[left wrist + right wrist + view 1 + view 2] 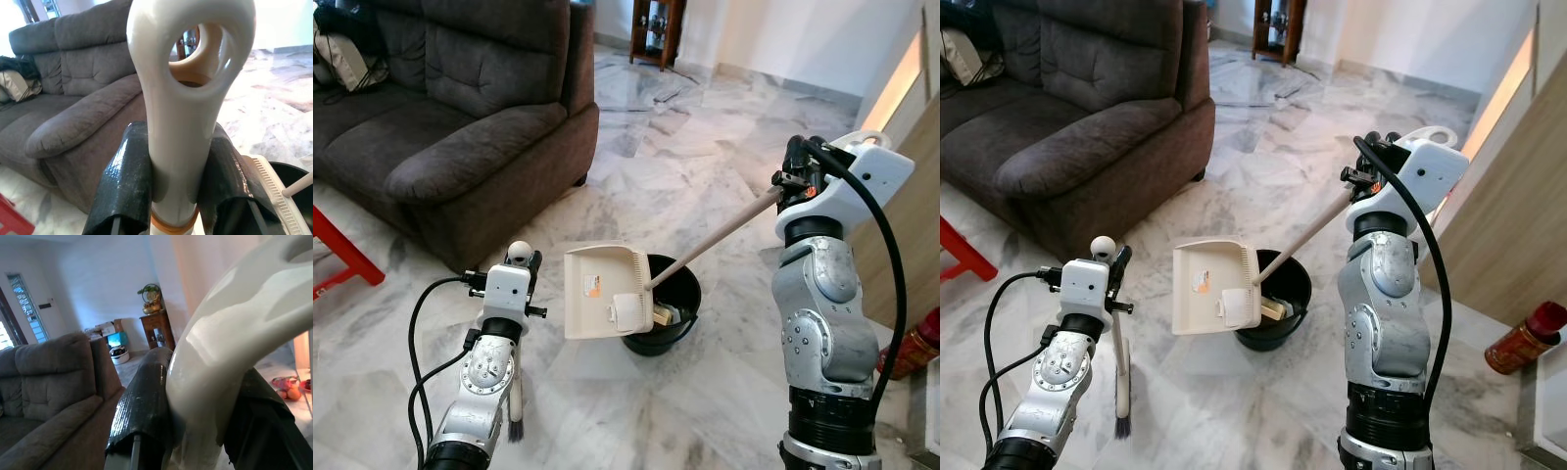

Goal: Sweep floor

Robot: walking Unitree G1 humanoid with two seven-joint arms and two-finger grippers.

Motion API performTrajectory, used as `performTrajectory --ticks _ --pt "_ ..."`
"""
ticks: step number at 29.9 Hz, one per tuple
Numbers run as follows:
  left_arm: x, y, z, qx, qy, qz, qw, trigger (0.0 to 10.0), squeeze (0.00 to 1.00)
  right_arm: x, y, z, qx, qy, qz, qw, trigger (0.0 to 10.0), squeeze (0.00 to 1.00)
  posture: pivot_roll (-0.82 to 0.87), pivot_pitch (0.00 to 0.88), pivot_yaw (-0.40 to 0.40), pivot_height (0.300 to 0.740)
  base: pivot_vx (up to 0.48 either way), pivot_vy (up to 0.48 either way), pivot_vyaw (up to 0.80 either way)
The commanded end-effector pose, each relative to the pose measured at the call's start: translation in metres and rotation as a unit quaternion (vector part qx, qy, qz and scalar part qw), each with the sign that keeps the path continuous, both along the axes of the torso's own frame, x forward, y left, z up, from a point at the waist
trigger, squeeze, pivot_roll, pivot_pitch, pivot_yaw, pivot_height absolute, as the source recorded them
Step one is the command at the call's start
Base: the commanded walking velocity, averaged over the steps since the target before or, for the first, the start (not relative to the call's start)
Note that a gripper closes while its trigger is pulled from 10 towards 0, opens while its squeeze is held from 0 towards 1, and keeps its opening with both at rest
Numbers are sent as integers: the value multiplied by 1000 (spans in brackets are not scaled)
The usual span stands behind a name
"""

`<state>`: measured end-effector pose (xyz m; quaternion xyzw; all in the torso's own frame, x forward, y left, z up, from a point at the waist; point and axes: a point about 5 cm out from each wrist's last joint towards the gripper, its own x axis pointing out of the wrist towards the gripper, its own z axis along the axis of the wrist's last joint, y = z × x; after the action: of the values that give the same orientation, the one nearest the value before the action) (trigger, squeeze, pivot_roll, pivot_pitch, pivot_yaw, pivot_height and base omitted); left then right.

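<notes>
Two tools are in play on the white marble floor [705, 186]. Right gripper [195, 431], high at the right of the head view, has both black fingers clamped on the cream looped handle of the long-handled dustpan [599, 292]; the wrist view shows a finger pressed to each side of that handle. From there the pole slants down to centre frame, where the cream pan is tipped up, its open face turned toward the camera, hanging right over the near-left rim of the black bucket [674, 313]. Some pale debris shows inside the bucket, just right of the pan.

Left gripper [173, 186], low at the lower left of the head view, is closed on the cream brush [1121, 392]; the wrist view has its fingers squeezing the neck just under the handle's hanging loop. Handle end points up, dark bristles point down near the floor, left of the bucket and clear of the pan.

Grey sofa [460, 117] fills the upper left, a red stool [342, 257] peeks in at the left edge, a red can [1523, 338] stands at the right edge, and a wooden cabinet [658, 29] sits top centre.
</notes>
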<state>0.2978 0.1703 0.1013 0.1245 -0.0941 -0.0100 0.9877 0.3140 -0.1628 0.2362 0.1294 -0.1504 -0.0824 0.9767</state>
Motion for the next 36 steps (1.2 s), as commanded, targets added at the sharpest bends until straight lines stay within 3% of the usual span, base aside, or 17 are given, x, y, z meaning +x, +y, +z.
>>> performTrajectory --ticks 1,36 --pt "3 -2 14 14 -33 -5 999 10000 0 -3 1 14 5 -40 4 999 10000 0 44 0 -41 740 281 0 0" --pt "4 0 17 12 -41 2 999 10000 0 -2 5 17 24 -56 20 998 10000 0 54 0 -46 740 282 0 -69"
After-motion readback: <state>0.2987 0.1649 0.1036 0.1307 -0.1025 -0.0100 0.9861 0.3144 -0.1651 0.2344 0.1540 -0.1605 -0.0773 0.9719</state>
